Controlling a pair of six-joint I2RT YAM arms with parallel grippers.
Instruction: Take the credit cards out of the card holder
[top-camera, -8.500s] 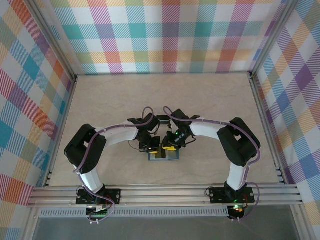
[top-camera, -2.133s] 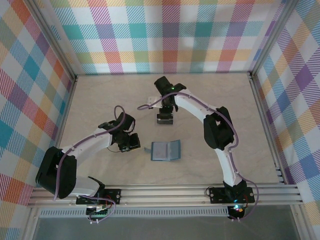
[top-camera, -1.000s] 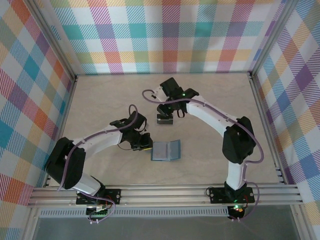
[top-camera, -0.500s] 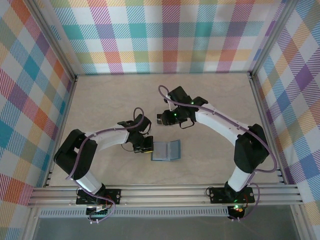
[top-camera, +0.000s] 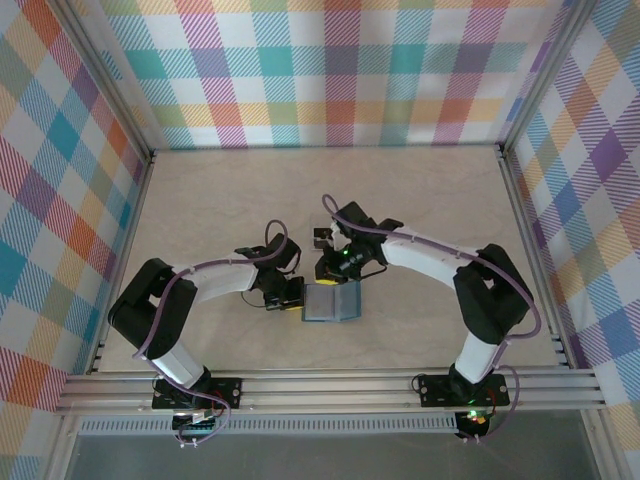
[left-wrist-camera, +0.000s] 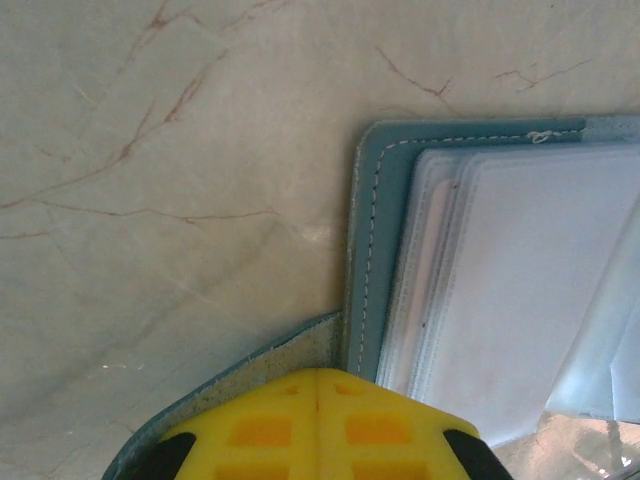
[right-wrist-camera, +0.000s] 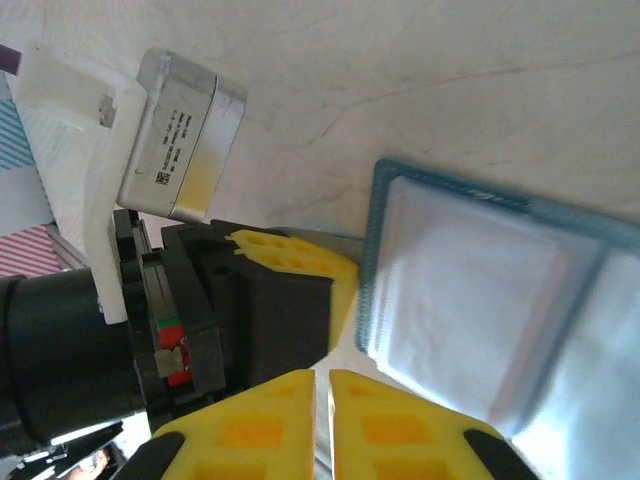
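Card holder: open; likely light, floppy; hold by side tab.
L gripper: pressed together at tab.
R gripper: all but closed.

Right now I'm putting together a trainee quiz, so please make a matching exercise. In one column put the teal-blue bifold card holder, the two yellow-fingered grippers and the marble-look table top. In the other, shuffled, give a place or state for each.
Column one
1. teal-blue bifold card holder
2. left gripper, yellow-fingered
3. right gripper, yellow-fingered
4. marble-look table top

Column two
A. at the holder's far edge
B. pale, with thin brown veins
C. lying open, clear sleeves facing up
D. shut, at the holder's left edge

Pairs: 1-C, 2-D, 3-A, 4-B
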